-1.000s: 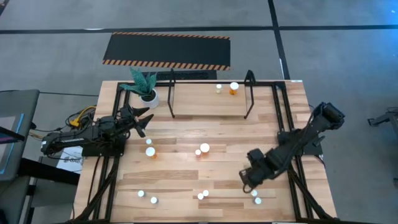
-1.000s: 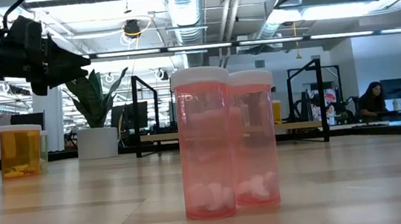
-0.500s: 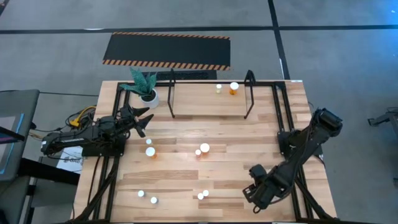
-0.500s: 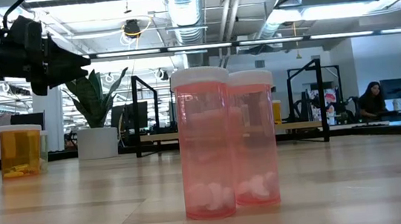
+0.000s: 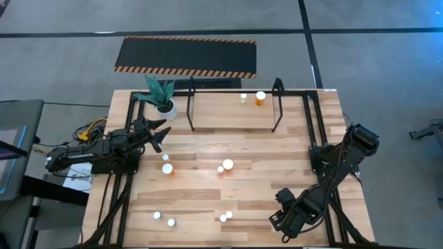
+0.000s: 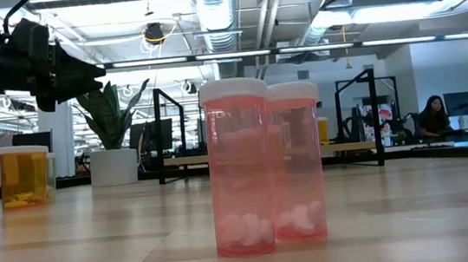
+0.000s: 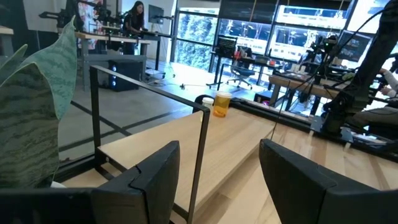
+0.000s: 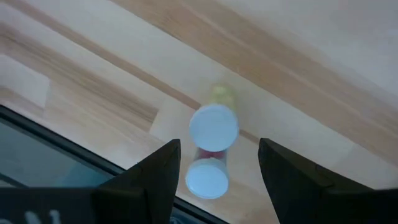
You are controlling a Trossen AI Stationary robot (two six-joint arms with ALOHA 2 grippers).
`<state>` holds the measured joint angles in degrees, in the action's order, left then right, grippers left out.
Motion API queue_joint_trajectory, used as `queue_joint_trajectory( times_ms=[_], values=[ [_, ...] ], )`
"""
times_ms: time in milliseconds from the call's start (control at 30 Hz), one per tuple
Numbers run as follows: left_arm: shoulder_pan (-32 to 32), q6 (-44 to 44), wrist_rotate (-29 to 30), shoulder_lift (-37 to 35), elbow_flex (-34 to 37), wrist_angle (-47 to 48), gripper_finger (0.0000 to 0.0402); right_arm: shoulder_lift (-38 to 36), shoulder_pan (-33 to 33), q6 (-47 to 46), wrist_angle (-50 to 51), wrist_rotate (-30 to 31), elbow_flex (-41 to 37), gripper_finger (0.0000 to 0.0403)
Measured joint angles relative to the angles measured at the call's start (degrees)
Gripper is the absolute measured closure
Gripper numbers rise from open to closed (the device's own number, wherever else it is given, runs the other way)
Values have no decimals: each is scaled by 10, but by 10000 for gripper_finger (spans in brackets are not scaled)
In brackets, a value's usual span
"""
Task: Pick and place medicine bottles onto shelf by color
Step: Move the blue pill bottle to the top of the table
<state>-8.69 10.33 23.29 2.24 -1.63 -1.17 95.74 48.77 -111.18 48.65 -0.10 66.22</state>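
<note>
Desk (image 5: 208, 142) of pale wood planks carries everything, with the shelf (image 5: 234, 104) of thin black tubes standing along its far edge. A white pot with a green plant (image 5: 161, 97) sits by the far left corner, just beside the shelf's left post.

Two medicine bottles stand on the shelf: an orange one (image 5: 260, 98) and a smaller pale one (image 5: 243, 99) next to it. Near the desk's middle stand two more bottles (image 5: 228, 164); another pair (image 5: 167, 167) stands left of them. Along the near edge are two white-capped bottles (image 5: 163, 218) at left and two pinkish bottles (image 6: 263, 163) touching side by side near the centre.

Left gripper (image 5: 156, 133) hovers at the left edge, near the plant, its jaws about half open and empty; the shelf's orange bottle (image 7: 221, 103) lies well ahead of them.

Right gripper (image 5: 285, 223) hangs above the near right corner, pointing down, jaws about half open and holding nothing. Two bottles (image 8: 213, 127) stand directly below, in line with the gap between the fingers, one close against the other by the desk's edge.
</note>
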Motion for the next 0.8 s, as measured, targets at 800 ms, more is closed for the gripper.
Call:
queue_joint_trajectory(
  times_ms=[800],
  values=[
    [0,0,0,0,0,0,193,30,44,-15,-44,-9,0,165]
  ],
)
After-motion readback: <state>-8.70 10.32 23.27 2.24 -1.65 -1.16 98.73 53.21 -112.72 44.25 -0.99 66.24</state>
